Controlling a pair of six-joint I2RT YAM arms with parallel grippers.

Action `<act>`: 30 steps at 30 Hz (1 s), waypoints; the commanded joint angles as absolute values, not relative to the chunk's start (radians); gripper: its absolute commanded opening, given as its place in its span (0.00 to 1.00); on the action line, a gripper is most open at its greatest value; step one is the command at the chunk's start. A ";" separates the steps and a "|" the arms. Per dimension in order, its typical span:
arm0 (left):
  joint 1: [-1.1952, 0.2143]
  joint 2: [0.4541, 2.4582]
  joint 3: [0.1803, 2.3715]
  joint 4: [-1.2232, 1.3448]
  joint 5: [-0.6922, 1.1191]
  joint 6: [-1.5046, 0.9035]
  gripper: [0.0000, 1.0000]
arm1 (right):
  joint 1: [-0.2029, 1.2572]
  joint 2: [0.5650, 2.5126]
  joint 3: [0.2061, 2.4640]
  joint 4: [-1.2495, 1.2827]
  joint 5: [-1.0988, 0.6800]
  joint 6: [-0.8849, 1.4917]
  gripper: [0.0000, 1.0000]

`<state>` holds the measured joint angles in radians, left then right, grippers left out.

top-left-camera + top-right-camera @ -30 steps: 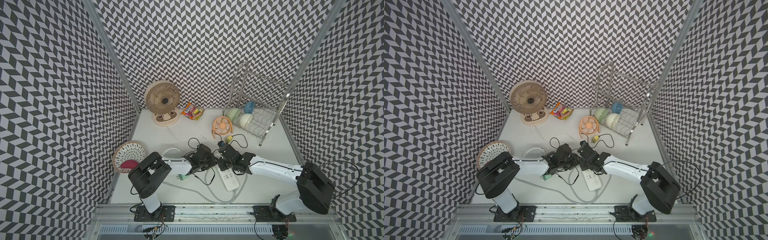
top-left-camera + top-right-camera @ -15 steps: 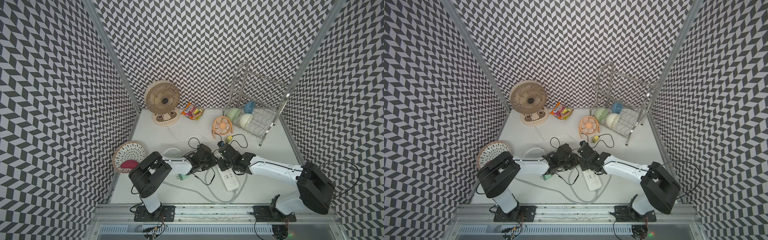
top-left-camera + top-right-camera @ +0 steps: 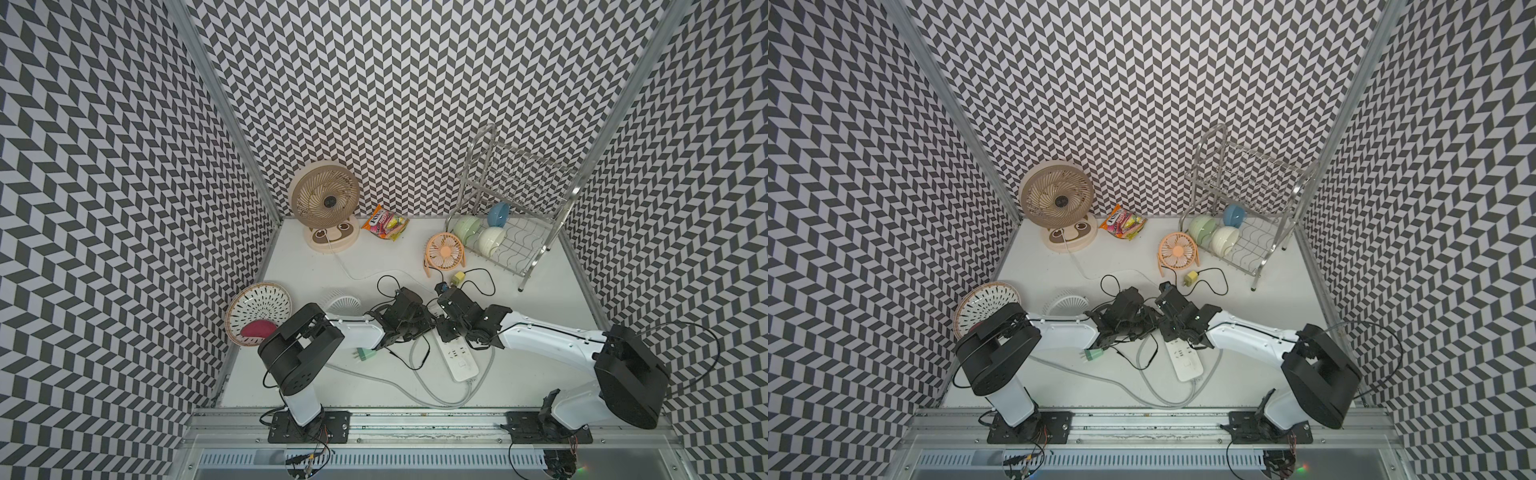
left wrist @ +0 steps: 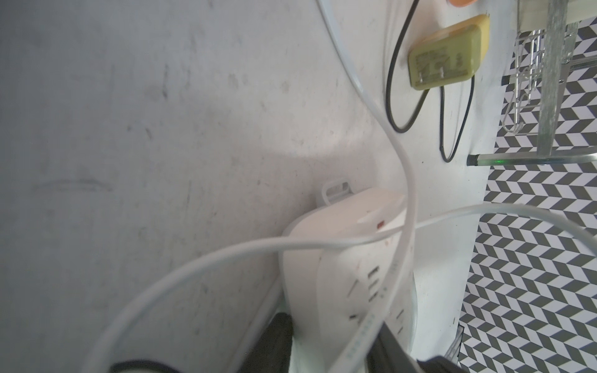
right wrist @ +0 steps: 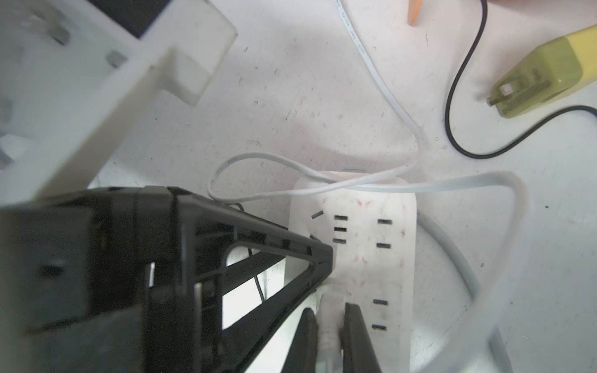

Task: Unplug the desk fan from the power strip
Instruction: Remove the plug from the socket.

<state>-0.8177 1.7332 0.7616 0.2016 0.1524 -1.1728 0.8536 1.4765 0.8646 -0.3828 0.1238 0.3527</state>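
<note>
Mid-workspace, both arms stretched low and forward, wrists meeting over far end of power strip (image 3: 459,359). Strip flat, under both grippers. Narrow left gripper (image 4: 334,326) straddles strip body, fingers (image 4: 282,336) clamping its sides. Tight-closed right gripper (image 5: 329,308) pinches white plug (image 5: 329,327) on strip face, just beside left finger. Flat white cord (image 4: 407,168) drapes across strip end; top views trace it back to desk fan (image 3: 325,203) at rear wall. Top views hide both grips under wrists; wrist views show them. Plug seated or out: cannot tell.
</note>
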 commanded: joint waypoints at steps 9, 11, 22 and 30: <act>-0.807 1.793 0.712 0.012 0.092 -1.173 0.41 | 0.852 1.400 0.977 -0.317 0.291 0.421 0.00; -0.806 1.792 0.710 0.013 0.092 -1.174 0.41 | 0.836 1.382 0.953 -0.234 0.058 0.347 0.00; -0.802 1.801 0.723 0.017 0.099 -1.157 0.43 | 0.829 1.401 0.992 -0.274 0.227 0.389 0.00; -0.805 1.617 0.815 0.003 0.016 -0.954 0.65 | 0.724 1.447 1.106 -0.262 0.165 0.331 0.00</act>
<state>-0.8135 1.6848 0.7795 0.1314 0.1101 -1.0718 0.7528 1.4353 1.0355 -0.3153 0.1707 0.3645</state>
